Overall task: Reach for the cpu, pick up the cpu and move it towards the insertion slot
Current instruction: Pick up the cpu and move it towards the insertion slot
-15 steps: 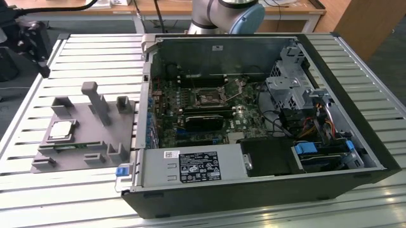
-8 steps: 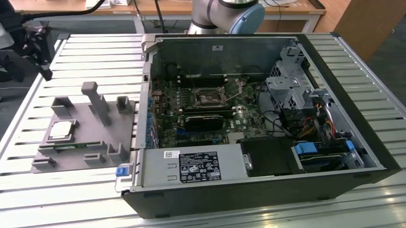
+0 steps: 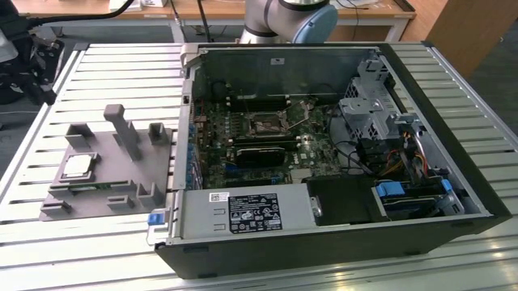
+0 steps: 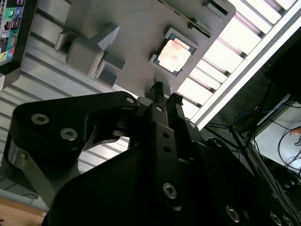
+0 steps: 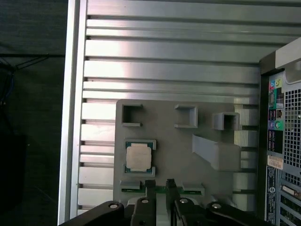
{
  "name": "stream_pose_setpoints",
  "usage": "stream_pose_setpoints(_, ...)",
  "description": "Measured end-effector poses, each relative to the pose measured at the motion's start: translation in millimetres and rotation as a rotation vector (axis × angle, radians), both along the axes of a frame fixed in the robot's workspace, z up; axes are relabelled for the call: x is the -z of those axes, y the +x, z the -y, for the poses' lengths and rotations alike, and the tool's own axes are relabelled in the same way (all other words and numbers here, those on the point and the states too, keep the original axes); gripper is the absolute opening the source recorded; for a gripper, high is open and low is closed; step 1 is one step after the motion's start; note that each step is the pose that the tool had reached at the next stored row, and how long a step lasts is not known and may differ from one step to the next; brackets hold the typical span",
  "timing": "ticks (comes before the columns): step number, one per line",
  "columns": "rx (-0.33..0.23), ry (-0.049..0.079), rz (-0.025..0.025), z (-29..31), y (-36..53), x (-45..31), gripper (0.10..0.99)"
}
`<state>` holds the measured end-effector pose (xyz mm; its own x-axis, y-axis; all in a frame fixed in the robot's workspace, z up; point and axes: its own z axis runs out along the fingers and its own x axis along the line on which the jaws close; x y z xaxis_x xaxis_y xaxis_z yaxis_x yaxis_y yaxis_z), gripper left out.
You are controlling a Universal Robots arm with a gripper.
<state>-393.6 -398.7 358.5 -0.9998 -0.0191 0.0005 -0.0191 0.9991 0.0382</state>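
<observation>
1. The jaws stand slightly apart with a narrow gap between the two fingertips (image 5: 150, 190). They hold nothing and touch nothing.
2. The cpu (image 5: 139, 157) lies flat in a square recess of the grey fixture plate (image 5: 174, 160). It is ahead of the jaws and off to one side of their gap, near the fingertips but clear of them. In the second wrist view the cpu (image 4: 174, 55) sits just beyond the jaw tips, with its shiny top facing up.
3. Any print on the cpu's metal top cannot be read.
4. A narrow green memory stick (image 5: 160, 189) lies on the fixture plate directly beyond the gap in the jaws, closer to them than the cpu is.
5. In the exterior view, the cpu (image 3: 79, 165) and fixture plate (image 3: 105, 203) rest on the slatted metal worktop (image 3: 121, 66), beside the open computer case (image 3: 453, 163).
6. The insertion slot (image 3: 265, 125) is on the motherboard inside the case, well apart from the cpu. A long black heatsink block (image 3: 261, 154) sits next to it.
7. A large black-and-white label (image 3: 253, 213) is fixed to the metal cover at the case's near edge. Its text is too small to make out.
8. Coloured port sockets (image 5: 274, 103) and a small label (image 5: 275, 162) show on the rear of the case, well to the side of the jaws.
</observation>
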Motion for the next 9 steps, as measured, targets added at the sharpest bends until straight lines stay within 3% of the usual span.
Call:
stream_pose_setpoints(1,0.0,0.0,0.0,0.0,0.0,0.0,0.216)
stream_pose_setpoints(4,0.0,0.0,0.0,0.0,0.0,0.0,0.106)
stream_pose_setpoints(9,0.0,0.0,-0.0001,0.0,0.0,0.0,0.106)
